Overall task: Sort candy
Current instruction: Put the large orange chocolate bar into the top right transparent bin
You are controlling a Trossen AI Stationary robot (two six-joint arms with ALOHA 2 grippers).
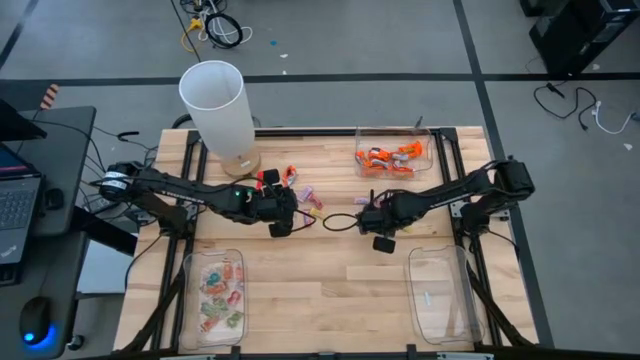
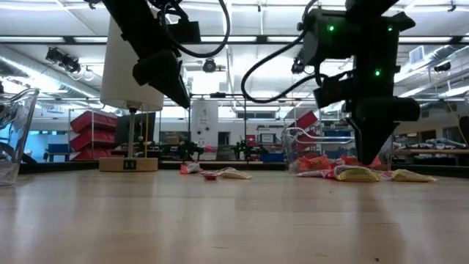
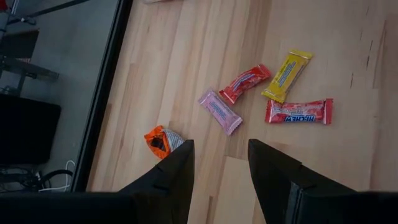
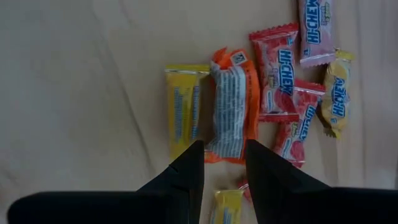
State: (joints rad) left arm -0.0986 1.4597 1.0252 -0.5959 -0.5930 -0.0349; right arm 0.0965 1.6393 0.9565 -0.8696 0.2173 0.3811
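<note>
Table (image 1: 330, 290), centre of the high view: both arms reach inward over loose candy (image 1: 308, 197) lying mid-table.

Trays: upper-right tray (image 1: 428, 150) holds orange sweets; lower-left tray (image 1: 186, 300) holds pale green-and-pink ones; lower-right tray (image 1: 455, 320) is nearly bare.

Step in hand, by judgement: picking from the loose pile.

Right gripper (image 4: 222, 160) hangs over a cluster, fingers part open and empty, straddling the end of an orange sweet (image 4: 231, 106) with a yellow one (image 4: 185, 109) just beside it. Next move likely calls for a short descent and a closing on the orange sweet alone, then carriage to the upper-right tray; risk of catching the yellow neighbour.

Left gripper (image 3: 219, 163) is tilted down over the wood, fingers well apart, holding nothing. A pink sweet (image 3: 219, 111) lies just ahead; an orange one (image 3: 163, 140) sits beside one finger.
</note>
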